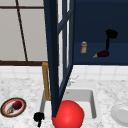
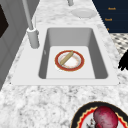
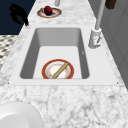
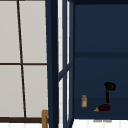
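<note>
My right hand (image 1: 111, 34) hangs inside the open dark blue wall cabinet (image 1: 100, 22), above a purple eggplant (image 1: 102, 54) lying on the shelf. Straight fingers (image 1: 107, 45) reach down to just above the eggplant. The upper view gives the same: right hand (image 4: 110, 87) over the eggplant (image 4: 103, 108). My left hand (image 1: 38, 117) floats low at the counter's front edge, between a patterned plate (image 1: 5, 110) and the sink (image 1: 93, 100), its fingers relaxed and holding nothing. The side views place this left hand (image 2: 123, 61) (image 3: 18, 13) off the counter's edge.
An orange bottle (image 1: 83, 47) stands left of the eggplant. The cabinet door (image 1: 53, 50) swings out over the sink. A red-rimmed plate (image 2: 75, 68) with a wooden stick (image 2: 66, 58) lies in the basin. A white plate (image 1: 121, 114) sits at right. A big red round shape (image 1: 68, 114) is low in front.
</note>
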You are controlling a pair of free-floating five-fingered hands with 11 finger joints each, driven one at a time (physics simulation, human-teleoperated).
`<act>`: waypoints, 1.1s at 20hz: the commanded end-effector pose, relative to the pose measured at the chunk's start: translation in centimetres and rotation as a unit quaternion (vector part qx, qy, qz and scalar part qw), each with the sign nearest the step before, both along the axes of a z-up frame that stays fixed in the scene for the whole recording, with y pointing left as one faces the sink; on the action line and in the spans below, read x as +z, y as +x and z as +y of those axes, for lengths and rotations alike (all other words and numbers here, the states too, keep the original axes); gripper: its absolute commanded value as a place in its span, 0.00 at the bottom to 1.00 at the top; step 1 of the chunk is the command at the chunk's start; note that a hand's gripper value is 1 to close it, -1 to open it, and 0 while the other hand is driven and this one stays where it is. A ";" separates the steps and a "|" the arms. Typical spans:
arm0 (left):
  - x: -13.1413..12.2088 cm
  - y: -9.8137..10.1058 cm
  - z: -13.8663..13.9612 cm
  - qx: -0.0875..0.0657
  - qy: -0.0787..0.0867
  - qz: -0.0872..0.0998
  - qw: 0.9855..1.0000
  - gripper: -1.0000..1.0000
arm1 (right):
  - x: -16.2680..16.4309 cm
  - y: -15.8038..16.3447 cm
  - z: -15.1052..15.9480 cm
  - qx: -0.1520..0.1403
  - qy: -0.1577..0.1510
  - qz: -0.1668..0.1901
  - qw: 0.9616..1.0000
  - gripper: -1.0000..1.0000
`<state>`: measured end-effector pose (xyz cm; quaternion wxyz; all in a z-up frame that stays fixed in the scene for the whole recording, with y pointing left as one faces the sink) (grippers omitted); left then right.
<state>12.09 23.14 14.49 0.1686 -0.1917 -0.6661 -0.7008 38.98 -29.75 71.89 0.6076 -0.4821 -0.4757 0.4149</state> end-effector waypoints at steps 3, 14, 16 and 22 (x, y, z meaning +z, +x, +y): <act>0.0 0.0 0.0 0.000 0.000 0.000 1.000 0.50 | -0.1 -4.7 0.8 -0.002 0.008 -0.010 1.000 0.00; 0.0 0.0 0.0 0.000 0.000 0.000 1.000 0.50 | -5.8 -13.4 4.1 -0.004 -0.007 -0.022 1.000 0.00; 0.0 0.0 0.0 0.000 0.000 0.000 1.000 0.50 | -6.9 -15.0 4.5 -0.004 -0.006 -0.025 1.000 0.00; 0.0 0.0 0.0 0.000 0.000 0.000 1.000 0.50 | -10.6 -20.0 5.8 -0.004 -0.008 -0.033 0.999 0.00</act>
